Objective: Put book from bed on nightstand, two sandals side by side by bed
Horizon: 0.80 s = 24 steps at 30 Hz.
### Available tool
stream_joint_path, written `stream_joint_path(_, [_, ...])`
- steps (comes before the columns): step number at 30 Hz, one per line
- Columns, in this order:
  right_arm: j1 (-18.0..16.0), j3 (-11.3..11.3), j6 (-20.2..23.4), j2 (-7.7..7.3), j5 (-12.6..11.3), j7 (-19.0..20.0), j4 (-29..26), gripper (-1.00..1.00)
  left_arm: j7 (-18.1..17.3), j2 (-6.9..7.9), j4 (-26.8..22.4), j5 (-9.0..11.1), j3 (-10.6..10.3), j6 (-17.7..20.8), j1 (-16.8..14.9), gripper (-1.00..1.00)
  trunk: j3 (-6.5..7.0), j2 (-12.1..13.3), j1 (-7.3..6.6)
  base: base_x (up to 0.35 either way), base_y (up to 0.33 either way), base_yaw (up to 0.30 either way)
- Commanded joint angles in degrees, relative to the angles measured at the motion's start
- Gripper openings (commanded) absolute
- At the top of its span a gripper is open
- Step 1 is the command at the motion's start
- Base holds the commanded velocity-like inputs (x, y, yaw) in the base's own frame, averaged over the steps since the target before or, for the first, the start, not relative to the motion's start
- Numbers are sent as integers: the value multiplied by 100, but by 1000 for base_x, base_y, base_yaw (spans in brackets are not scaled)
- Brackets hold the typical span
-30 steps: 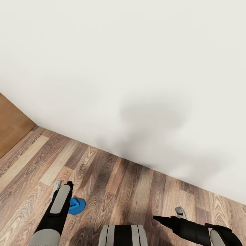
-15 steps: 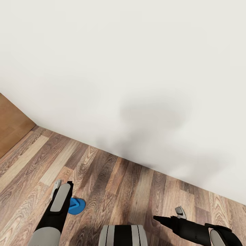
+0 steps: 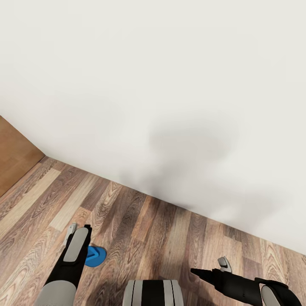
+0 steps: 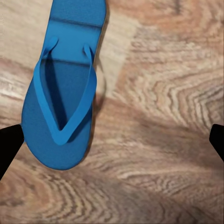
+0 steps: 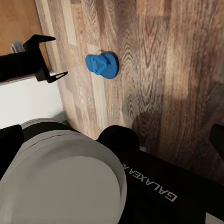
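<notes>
One bright blue sandal (image 3: 95,256) lies flat on the wood-plank floor (image 3: 140,229), just right of my left arm. In the left wrist view the sandal (image 4: 63,93) sits straps up below my left gripper (image 4: 112,144), nearer one black fingertip (image 4: 9,144) than the other. The fingers are spread wide and hold nothing. In the head view my left gripper (image 3: 79,230) hangs over the floor beside the sandal. My right gripper (image 3: 208,267) hovers low at the right, empty, with its fingertip (image 5: 217,140) pointing in toward the middle. The right wrist view also shows the sandal (image 5: 101,64) and the open left gripper (image 5: 57,56). Book, bed, nightstands and second sandal are out of view.
A plain white wall (image 3: 170,85) stands close ahead and meets the floor on a slant. A brown wooden panel (image 3: 12,148) adjoins it at the far left. My own base (image 3: 153,295) shows at the bottom edge. Bare floor lies between the arms.
</notes>
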Motion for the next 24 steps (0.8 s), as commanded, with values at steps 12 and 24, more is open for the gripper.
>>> stream_joint_path(12, [-2,-5,24,-4,8,22,-1,100,-229,5,721,46,9,-101,-239,100,-4,-1,-1,0,0,0])
stream_joint_path(24, [-2,-5,24,-5,8,22,-1,100,-573,30,1110,44,9,-116,-326,100,-4,-1,-1,0,0,0])
